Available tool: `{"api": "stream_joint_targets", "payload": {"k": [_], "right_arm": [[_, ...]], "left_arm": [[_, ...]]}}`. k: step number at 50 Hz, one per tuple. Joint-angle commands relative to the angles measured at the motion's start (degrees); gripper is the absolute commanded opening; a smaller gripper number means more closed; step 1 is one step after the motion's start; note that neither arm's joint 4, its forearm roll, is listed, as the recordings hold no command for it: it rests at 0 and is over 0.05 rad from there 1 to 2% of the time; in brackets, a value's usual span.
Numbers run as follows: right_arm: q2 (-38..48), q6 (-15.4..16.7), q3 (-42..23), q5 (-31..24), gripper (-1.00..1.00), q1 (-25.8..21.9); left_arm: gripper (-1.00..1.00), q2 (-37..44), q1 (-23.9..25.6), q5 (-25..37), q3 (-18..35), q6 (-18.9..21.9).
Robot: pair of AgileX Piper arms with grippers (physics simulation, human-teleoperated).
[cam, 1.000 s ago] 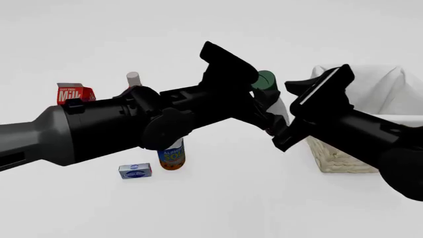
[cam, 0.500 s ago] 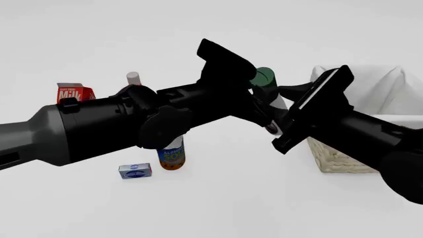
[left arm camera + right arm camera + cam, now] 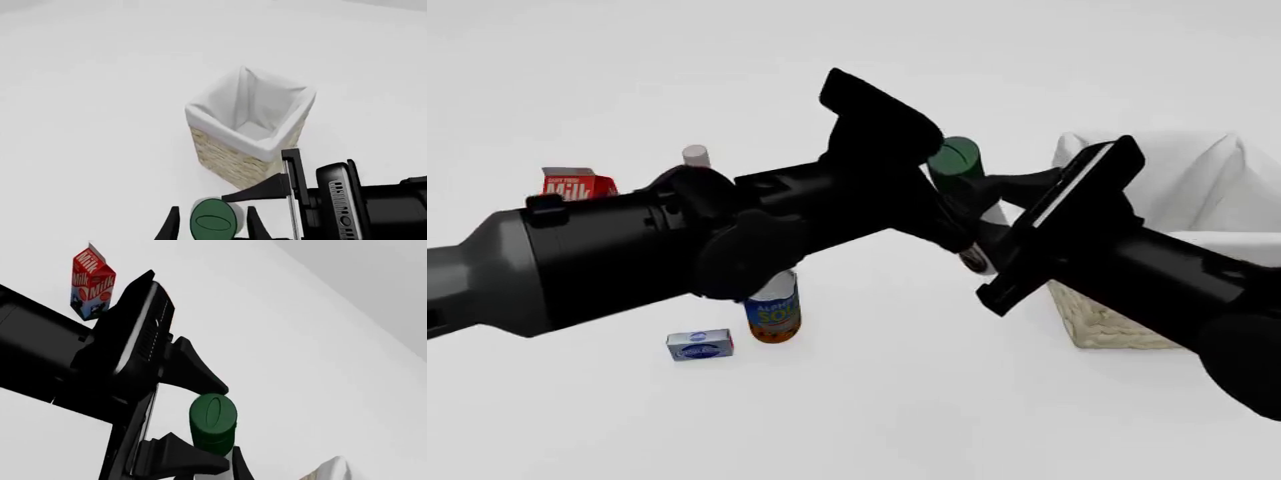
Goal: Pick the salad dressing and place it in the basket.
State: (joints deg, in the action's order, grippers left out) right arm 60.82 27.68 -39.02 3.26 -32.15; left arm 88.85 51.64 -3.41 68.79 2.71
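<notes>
The salad dressing [image 3: 961, 160] sits raised between the two arms, near the middle of the front view, with the left gripper [image 3: 954, 215] around it below the cap. The right gripper [image 3: 994, 235] is just to its right. The basket [image 3: 1121, 325] stands on the table [image 3: 868, 400] at the right, behind the right arm. At the far left stands a milk carton [image 3: 571, 186]; a can [image 3: 774, 315] and a small box [image 3: 699, 345] lie nearer, the box left of the can.

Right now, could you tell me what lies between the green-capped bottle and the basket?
In the front view, the right gripper sits between the bottle and the basket; nothing else shows there.
</notes>
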Motion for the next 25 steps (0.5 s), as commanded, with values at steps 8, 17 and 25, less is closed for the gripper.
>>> {"api": "stream_joint_targets", "payload": {"k": [8,17,25], "right_arm": [[0.1,-0.9,-0.3,0.7,-1.0,-0.5],[0.1,-1.3,0.0,0.8,-1.0,-0.7],[-0.3,-1.6,0.1,0.7,-1.0,-0.7]], "left_arm": [[1.0,-7.7,0.8,2.8,1.2,-0.9],[1.0,-15.6,0.6,6.8,4.1,-0.5],[1.0,-24.9,-1.9,7.5,3.1,-0.7]]}}
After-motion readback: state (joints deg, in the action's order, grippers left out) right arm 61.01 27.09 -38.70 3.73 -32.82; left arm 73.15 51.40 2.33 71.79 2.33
